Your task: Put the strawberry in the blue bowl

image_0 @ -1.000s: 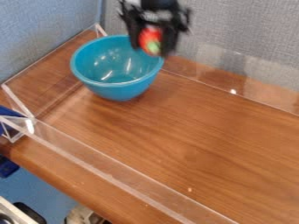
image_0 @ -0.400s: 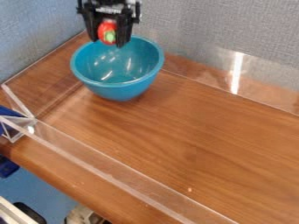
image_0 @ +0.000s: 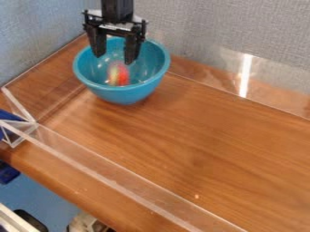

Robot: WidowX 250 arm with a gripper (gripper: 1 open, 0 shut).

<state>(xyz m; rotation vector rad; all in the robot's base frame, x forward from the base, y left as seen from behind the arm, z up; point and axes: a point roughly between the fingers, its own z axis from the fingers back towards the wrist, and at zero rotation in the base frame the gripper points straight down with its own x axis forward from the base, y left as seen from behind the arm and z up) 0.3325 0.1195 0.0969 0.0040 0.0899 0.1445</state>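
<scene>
The blue bowl sits at the back left of the wooden table. The strawberry, red and blurred, is inside the bowl, below the gripper and apart from its fingers. My gripper hangs over the bowl's far rim with its two black fingers spread open and nothing between them.
A clear plastic wall runs around the wooden table, with a taller panel at the back right. A grey-blue backdrop stands right behind the bowl. Blue and white items sit at the left edge.
The gripper carried the strawberry leftwards to above the bowl, then opened. The strawberry left the fingers and dropped into the bowl.
</scene>
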